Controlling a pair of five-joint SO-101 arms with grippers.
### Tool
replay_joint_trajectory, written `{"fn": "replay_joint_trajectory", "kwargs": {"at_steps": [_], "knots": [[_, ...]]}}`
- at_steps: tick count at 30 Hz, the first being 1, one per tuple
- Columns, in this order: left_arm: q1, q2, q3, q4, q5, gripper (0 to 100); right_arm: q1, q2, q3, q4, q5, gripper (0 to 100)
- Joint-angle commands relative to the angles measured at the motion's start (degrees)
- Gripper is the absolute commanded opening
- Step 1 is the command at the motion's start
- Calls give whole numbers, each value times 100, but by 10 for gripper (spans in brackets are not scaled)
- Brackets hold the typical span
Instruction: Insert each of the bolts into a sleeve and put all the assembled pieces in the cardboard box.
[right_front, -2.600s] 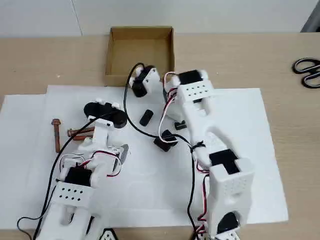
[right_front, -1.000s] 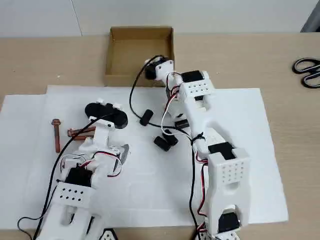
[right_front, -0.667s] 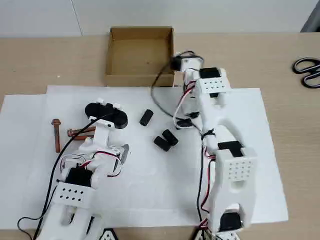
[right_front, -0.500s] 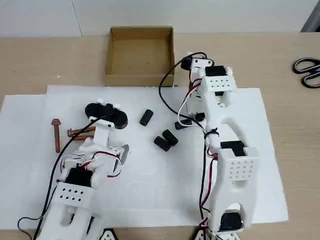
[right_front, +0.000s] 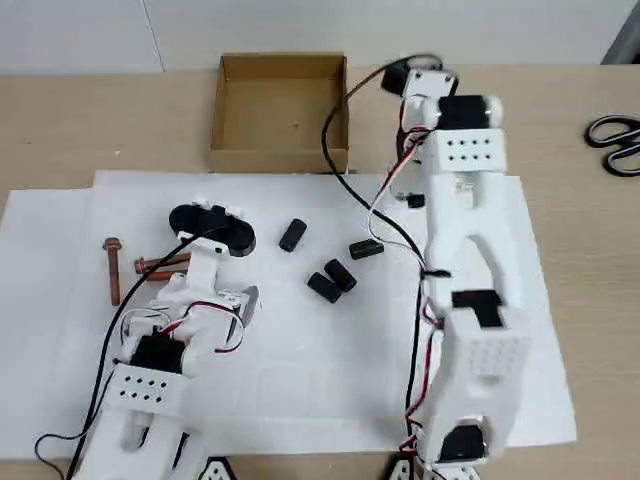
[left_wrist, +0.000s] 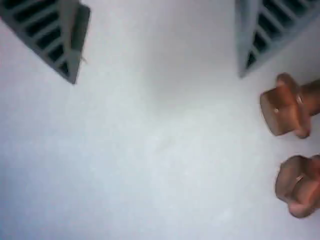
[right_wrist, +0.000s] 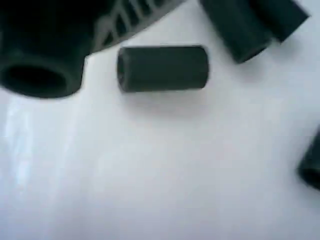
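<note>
Sleeves (right_front: 365, 248), black cylinders, are lying on white paper (right_front: 300, 380). We are seeing the right claw (right_front: 411, 199) clamping another sleeve (right_wrist: 37, 75), the left claw (left_wrist: 157, 55) gaping empty beside copper bolts (left_wrist: 285, 107).

Light wooden table (right_front: 100, 110) is spanning the high view from left edge to right edge. A white paper sheet (right_front: 300, 380) is covering most of its near half, running almost to the near edge. A pale wall (right_front: 300, 25) is rising just behind the table's far edge; a thin vertical seam (right_front: 152, 35) is running down it. Dark-handled scissors (right_front: 615, 145) are lying near the table's right edge. Light is falling soft and even, casting only faint shadows on the paper.
</note>
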Motion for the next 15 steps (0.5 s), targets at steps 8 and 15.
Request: {"fn": "replay_joint_trajectory", "kwargs": {"at_steps": [8,15], "knots": [[35,369,-3213,2602,44,195,505,-690,1811,84,-53,4],[-466,2251,-5130,3798,44,133,822,-699,2470,84,-53,4]]}}
